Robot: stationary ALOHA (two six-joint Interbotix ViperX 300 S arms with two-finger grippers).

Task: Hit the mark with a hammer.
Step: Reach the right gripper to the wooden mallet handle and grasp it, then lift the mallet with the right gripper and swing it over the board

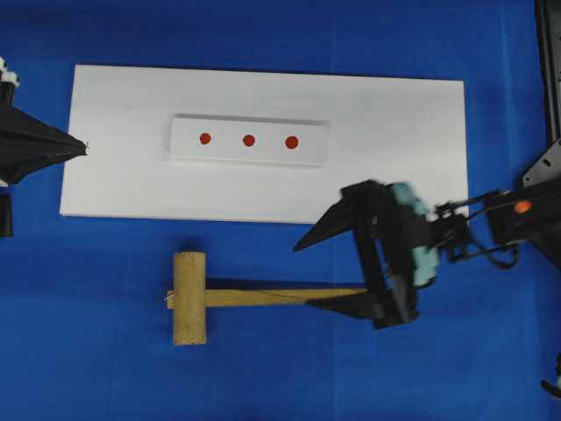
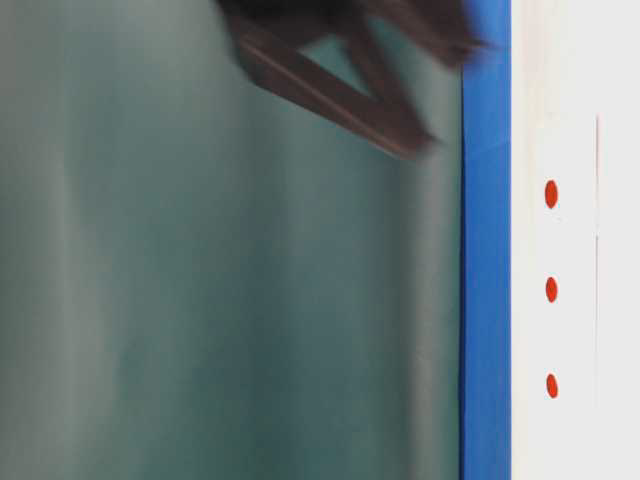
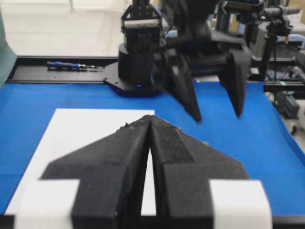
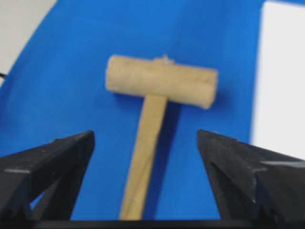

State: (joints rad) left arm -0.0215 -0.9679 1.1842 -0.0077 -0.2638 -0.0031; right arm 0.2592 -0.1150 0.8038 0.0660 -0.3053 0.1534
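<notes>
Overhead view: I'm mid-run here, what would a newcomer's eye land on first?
Likely the right gripper, fingers spread wide above the hammer handle, which lies on the blue cloth below the white board, head pointing left. Next, three red dots in a row on a white strip mid-board, the mark in the middle. The left gripper sits shut at the board's left edge.

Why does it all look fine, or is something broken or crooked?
Nothing stands out. The hammer lies flat on the blue cloth, whole and below the white board. The strip sits straight on the board, its middle mark clean. The right pincer is open above the handle.
</notes>
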